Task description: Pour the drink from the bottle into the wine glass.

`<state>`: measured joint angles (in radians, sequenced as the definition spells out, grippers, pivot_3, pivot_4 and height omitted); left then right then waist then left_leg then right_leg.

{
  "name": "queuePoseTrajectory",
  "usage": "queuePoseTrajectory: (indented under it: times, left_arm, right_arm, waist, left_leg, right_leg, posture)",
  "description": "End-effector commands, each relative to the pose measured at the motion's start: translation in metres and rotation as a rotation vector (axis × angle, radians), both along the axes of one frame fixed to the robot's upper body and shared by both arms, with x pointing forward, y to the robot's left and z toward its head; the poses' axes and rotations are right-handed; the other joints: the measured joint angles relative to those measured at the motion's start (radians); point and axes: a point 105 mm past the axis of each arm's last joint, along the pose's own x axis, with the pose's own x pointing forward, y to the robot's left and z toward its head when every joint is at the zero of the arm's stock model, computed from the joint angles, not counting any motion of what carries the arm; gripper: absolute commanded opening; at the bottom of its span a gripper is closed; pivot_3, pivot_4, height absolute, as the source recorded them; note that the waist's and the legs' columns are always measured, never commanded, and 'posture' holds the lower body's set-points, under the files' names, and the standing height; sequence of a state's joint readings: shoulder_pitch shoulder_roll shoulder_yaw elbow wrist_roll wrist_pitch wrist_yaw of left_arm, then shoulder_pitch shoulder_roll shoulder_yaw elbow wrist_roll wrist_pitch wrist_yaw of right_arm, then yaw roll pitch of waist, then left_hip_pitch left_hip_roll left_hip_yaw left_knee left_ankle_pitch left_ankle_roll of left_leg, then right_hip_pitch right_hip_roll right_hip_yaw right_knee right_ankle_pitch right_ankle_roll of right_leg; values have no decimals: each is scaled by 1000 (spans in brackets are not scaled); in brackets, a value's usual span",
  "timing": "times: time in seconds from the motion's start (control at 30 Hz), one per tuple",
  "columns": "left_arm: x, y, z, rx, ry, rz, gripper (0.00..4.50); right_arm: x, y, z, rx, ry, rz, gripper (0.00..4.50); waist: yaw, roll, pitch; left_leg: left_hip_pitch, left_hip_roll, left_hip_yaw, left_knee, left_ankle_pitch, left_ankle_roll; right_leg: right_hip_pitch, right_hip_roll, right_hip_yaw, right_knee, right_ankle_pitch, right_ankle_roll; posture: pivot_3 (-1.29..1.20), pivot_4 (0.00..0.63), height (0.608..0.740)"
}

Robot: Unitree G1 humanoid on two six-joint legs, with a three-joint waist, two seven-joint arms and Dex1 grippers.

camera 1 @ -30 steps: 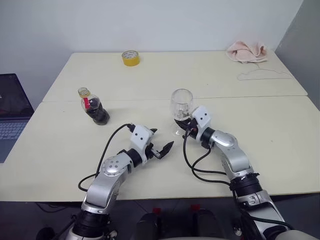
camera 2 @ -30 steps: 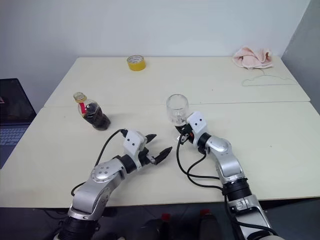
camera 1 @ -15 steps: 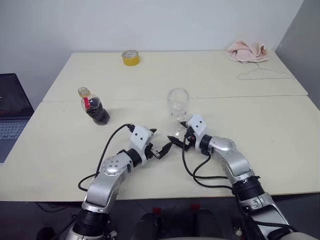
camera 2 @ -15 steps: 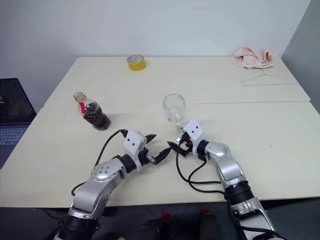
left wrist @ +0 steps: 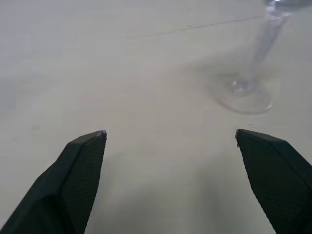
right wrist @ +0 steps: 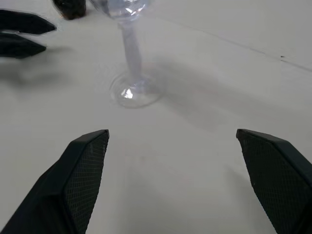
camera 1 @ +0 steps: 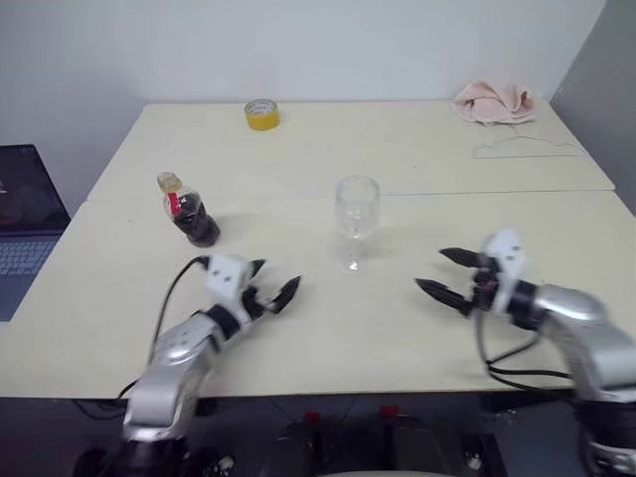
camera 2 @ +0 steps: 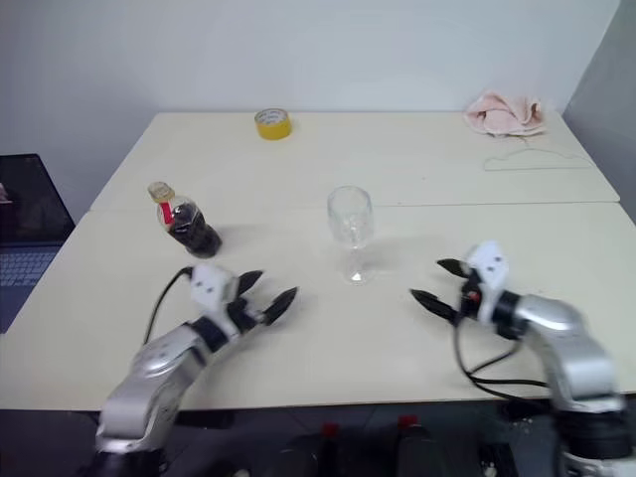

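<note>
1. Laptop [camera 1: 25,214] sits at the far left edge, off the cream table [camera 1: 397,149], with its screen dark
2. Bottle [camera 1: 189,212] stands upright on the left half of the table, open mouth on top, red strip on the neck, dark cola-like drink [camera 1: 197,230] filling its rounded body
3. Yellow tape roll [camera 1: 260,114] lies at the far edge, well behind the bottle
4. Left gripper [camera 1: 271,283] hovers low, near the bottle on the robot's side, its black fingers spread wide and holding nothing
5. Wine glass [camera 1: 356,211] stands upright and empty at the table's middle, between the two grippers and apart from both
6. Right gripper [camera 1: 442,273] hovers to the right of the glass, jaws wide apart, holding nothing
7. Pink cloth [camera 1: 492,102] and wire hanger [camera 1: 527,149] lie at the far right
8. Likely next step is grasping the bottle: close squarely on the rounded body and keep it upright before tilting
</note>
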<state>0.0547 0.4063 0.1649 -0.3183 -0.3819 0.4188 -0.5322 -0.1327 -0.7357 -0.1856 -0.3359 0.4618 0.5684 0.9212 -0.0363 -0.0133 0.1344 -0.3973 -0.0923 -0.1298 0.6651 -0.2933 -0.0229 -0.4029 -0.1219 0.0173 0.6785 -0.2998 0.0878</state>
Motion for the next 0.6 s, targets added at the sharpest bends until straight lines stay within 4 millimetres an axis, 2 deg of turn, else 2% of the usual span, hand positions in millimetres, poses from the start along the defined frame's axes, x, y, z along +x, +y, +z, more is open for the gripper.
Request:
queuePoseTrajectory:
  times: [0.03, 0.1, 0.17, 0.3, 0.43, 0.6]
  left_arm:
    - [-16, 24, 17, -10, -52, 40, 4500]
    - [-15, 44, 15, -19, -69, 136, 4500]
    - [-7, 60, 21, 26, -147, 233, 4500]
    - [9, 71, 43, 1, -270, 339, 4500]
    - [26, 68, 47, 21, -280, 350, 4500]
    - [36, 73, 48, 51, -285, 390, 4500]
  right_arm:
    - [-14, 10, 55, 46, -118, 150, 4470]
    - [-15, 16, 81, 67, -189, 192, 4470]
    - [-20, 28, 99, 86, -229, 262, 4470]
    - [-29, 53, 123, 135, -281, 379, 4470]
    - [-31, 69, 125, 125, -281, 438, 4470]
    - [-32, 70, 121, 82, -255, 443, 4470]
  waist:
    - [-2, 0, 0]
    - [5, 0, 0]
    - [11, -1, 1]
    - [38, -5, 2]
    - [40, -6, 2]
    - [35, -6, 2]
  left_leg:
    - [0, 0, 0, 0, 0, 0]
    - [1, 0, 0, 0, 0, 0]
    - [2, 0, -1, 1, 0, 0]
    - [6, -1, -5, 1, 0, 0]
    - [5, -1, -6, 2, 0, 0]
    - [5, -1, -6, 1, 0, 0]
  right_leg:
    - [0, 0, 0, 0, 0, 0]
    - [2, 0, -1, 0, 0, -1]
    - [4, 0, -2, -1, 0, -1]
    - [14, -1, -7, -9, 0, -1]
    - [16, -1, -7, -13, 1, 0]
    - [15, -1, -7, -13, 2, 0]
  posture:
    - [0, 150, 740]
    - [0, 150, 740]
    - [0, 150, 740]
    - [0, 150, 740]
    - [0, 150, 740]
    - [0, 150, 740]
